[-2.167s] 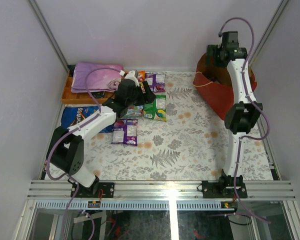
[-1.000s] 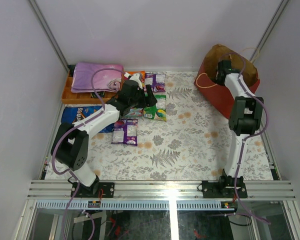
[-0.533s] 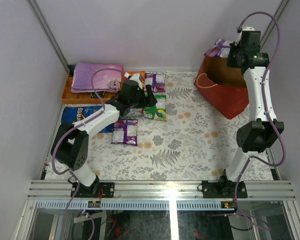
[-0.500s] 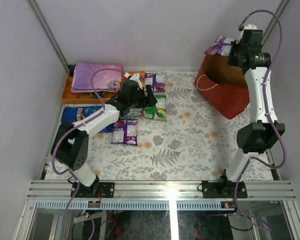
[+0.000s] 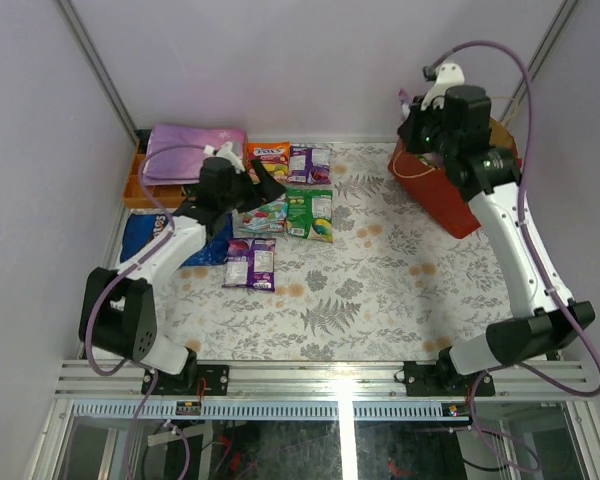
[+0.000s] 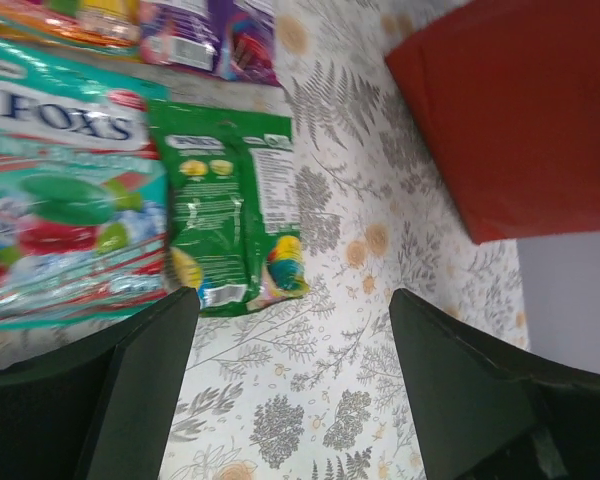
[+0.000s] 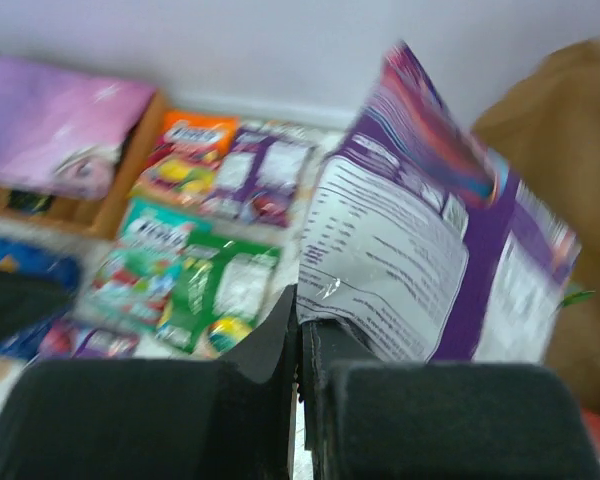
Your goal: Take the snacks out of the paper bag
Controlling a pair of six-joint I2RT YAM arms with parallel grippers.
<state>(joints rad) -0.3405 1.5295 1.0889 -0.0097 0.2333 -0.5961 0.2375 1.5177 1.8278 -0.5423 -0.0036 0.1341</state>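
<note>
Right wrist view is showing the right gripper [image 7: 300, 305] pinching a purple packet [image 7: 420, 260] above the paper bag [image 5: 465, 200] at upper right. Several snacks [image 5: 310, 212] are lying at upper left, and the left gripper [image 6: 290, 300] is hanging spread, empty. Whether more are waiting inside, I cannot tell.

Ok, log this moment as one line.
right claw: shut on purple packet, aloft beside bag | left claw: open, empty, over green packet
</note>
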